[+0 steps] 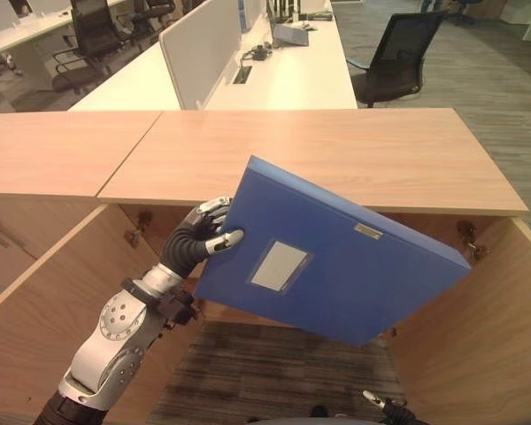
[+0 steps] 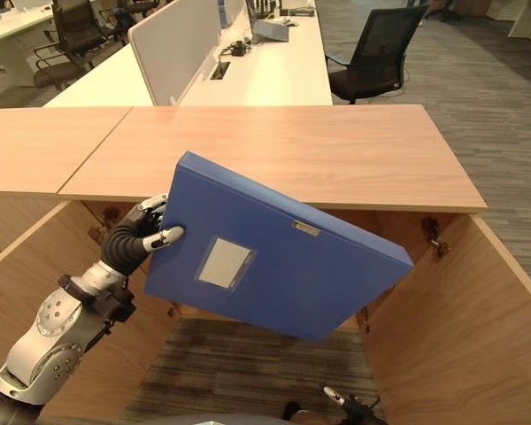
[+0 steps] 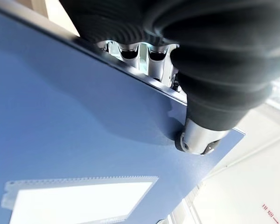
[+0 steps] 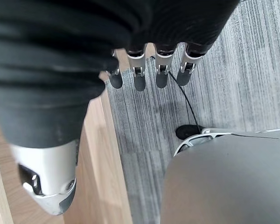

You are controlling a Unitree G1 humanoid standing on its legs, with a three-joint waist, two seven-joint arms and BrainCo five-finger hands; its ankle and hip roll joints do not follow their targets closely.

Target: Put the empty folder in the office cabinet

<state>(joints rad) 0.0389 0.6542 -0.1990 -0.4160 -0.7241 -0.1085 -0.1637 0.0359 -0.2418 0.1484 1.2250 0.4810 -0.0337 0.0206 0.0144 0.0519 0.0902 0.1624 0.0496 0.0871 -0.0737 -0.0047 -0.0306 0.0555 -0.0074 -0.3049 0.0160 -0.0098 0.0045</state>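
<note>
**Blue folder held at open cabinet**

The wooden cabinet (image 1: pixel 319 150) spanned the view from 9 to 3 o'clock, both doors swung open toward me, left door (image 1: pixel 49 292) at 8 o'clock, right door (image 1: pixel 478 336) at 4. The blue folder (image 1: pixel 336 266) sat tilted at centre, in front of the cabinet opening, clear label pocket (image 1: pixel 279 266) facing me. My left hand (image 1: pixel 203 235) pinched the folder's 9 o'clock edge, thumb on the front face, fingers curled behind. My right hand (image 4: pixel 144 70) hung low over grey carpet (image 4: pixel 224 84), fingers straight, released, holding nothing.
</note>
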